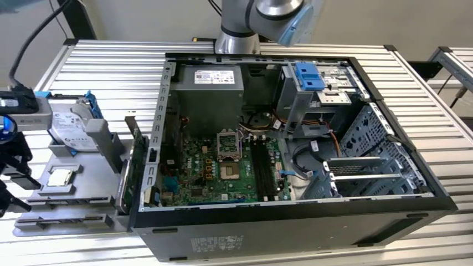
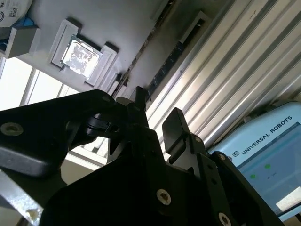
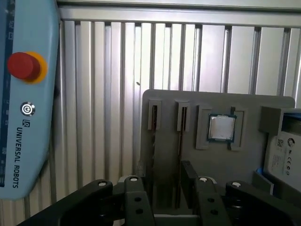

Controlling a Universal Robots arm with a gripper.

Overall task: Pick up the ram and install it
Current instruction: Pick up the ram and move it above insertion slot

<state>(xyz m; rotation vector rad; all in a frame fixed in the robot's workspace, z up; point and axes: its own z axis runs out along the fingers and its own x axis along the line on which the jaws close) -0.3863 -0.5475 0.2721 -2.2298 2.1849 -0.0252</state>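
Hovering near thin edge-on ram [image 3: 180, 146]: matte black gripper [image 3: 162, 173]

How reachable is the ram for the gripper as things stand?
Probably yes. The open gripper hangs close over the ram, which stands on edge in a slot of the gray holder, and nothing lies between them.

Shiny ribbed metal table [image 1: 111, 61], matt grey plastic tray [image 1: 81, 191]
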